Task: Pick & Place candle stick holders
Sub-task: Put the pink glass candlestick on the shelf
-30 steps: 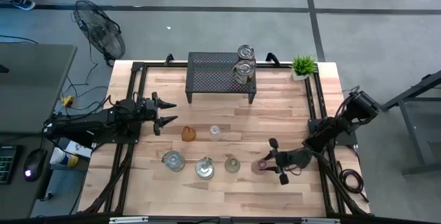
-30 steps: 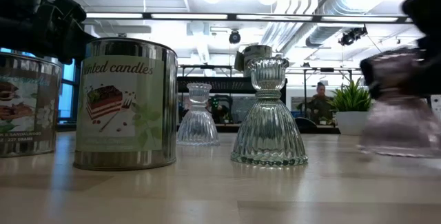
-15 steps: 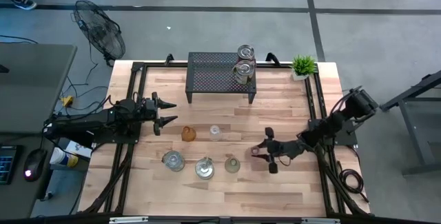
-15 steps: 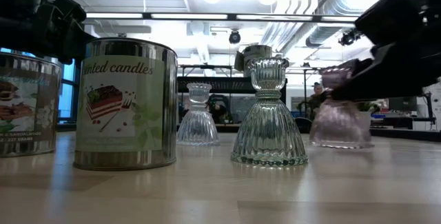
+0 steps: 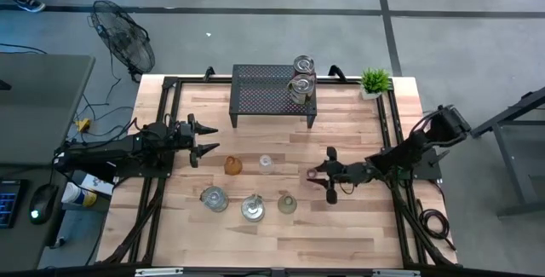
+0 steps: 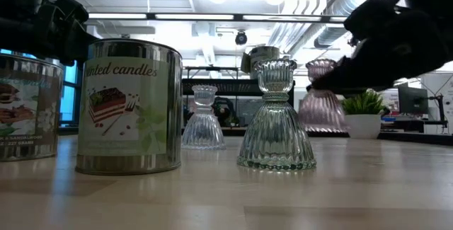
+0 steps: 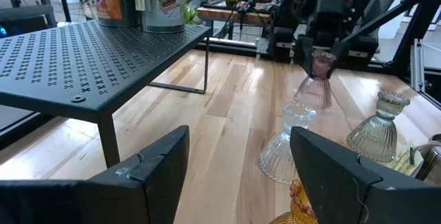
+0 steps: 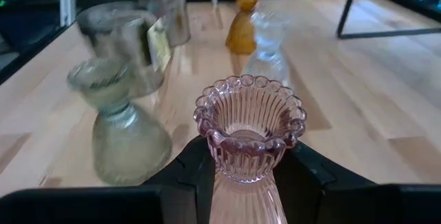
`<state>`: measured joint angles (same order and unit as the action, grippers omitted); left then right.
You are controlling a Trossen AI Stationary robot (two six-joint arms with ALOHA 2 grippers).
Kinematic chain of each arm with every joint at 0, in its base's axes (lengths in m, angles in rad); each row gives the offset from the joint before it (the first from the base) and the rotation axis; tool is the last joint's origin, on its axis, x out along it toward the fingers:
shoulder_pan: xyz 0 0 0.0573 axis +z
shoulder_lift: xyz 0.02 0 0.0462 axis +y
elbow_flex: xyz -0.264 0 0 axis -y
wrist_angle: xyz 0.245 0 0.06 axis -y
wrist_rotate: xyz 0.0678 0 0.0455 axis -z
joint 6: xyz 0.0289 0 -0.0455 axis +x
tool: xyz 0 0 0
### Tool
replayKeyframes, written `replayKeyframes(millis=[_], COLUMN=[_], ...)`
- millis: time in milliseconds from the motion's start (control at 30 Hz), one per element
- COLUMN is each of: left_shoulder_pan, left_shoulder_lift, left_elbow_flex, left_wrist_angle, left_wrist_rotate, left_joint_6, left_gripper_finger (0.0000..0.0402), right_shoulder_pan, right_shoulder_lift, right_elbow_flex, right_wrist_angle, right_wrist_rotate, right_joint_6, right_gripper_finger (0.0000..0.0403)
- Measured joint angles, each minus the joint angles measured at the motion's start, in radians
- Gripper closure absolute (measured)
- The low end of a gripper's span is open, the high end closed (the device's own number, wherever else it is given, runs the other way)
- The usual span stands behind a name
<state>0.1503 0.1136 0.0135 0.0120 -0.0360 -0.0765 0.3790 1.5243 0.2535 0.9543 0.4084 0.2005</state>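
Above the wooden tabletop (image 5: 358,132), right gripper (image 5: 317,177) clamped on the pink holder (image 8: 247,138), jaws closed around its ribbed stem just below the scalloped cup. Pink holder held upright and clear of the wood, right of centre, between the black mesh shelf (image 5: 271,92) and the front row.

Front row along the near side: two silvery candle tins and a pale green holder (image 5: 287,203), the green one nearest the pink holder. Behind them, an amber holder (image 5: 232,165) beside a small clear glass holder (image 5: 266,164), side by side but apart. Two tins (image 5: 302,78) one behind the other at the shelf's right end; a potted plant (image 5: 373,82) at the far right corner.

Left gripper (image 5: 207,136) idle at the left side, level with the shelf's front legs, jaws spread wide and empty, pointing toward the amber holder. A floor fan (image 5: 123,38) standing beyond the far left corner.
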Motion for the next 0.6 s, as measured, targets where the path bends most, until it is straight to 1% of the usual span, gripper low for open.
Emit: replayKeyframes(millis=[67,400,600], left_shoulder_pan=[0.000,0.000,0.000], left_shoulder_lift=[0.000,0.000,0.000], left_elbow_flex=[0.000,0.000,0.000], left_wrist_angle=[0.000,0.000,0.007], left_wrist_rotate=[0.000,0.000,-0.001], left_joint_6=[0.000,0.000,0.001], left_gripper_finger=[0.0153,0.0153,0.0153], right_shoulder_pan=[-0.020,-0.176,-0.240], right_shoulder_lift=[-0.016,-0.034,-0.034], right_elbow_flex=[0.000,0.000,0.000], right_wrist_angle=[0.000,-0.025,-0.031], right_wrist_rotate=[-0.008,-0.168,-0.241], right_joint_6=[-0.016,-0.031,-0.070], right_gripper_finger=[0.0291,0.0291,0.0291])
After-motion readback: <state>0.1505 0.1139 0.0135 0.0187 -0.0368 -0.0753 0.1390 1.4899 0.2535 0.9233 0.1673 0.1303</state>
